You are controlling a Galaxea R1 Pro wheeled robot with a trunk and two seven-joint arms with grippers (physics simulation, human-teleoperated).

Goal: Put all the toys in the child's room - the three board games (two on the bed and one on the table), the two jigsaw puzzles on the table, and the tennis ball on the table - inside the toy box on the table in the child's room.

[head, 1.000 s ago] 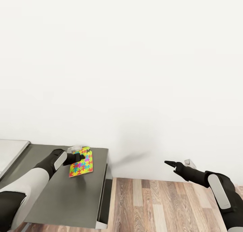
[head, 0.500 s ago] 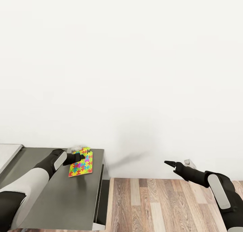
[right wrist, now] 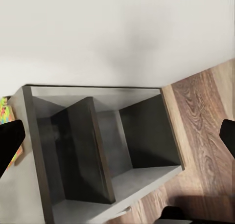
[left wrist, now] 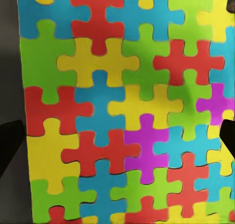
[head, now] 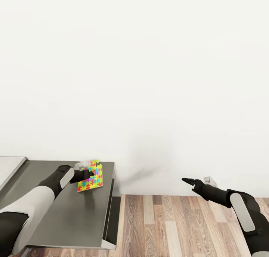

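Note:
A jigsaw puzzle (head: 93, 179), a flat square of yellow, blue, red and green pieces, hangs tilted just above the dark grey cabinet top (head: 67, 212). My left gripper (head: 89, 173) is shut on it. In the left wrist view the puzzle (left wrist: 122, 111) faces the camera, with a dark finger at each of its side edges. My right gripper (head: 185, 180) hovers open over the wood floor to the right of the cabinet, holding nothing. A strip of the pale table (head: 9, 166) shows at the far left.
The cabinet stands against a plain white wall (head: 149, 81). The right wrist view looks into the cabinet's open dark shelves (right wrist: 98, 150), split by an upright divider. Wood-plank floor (head: 179, 227) stretches to the right of the cabinet.
The whole picture has shifted, so the camera moved and the cabinet's edge sits further left. The puzzle stayed in my left gripper and now rides slightly higher and more tilted. My right arm looks unchanged.

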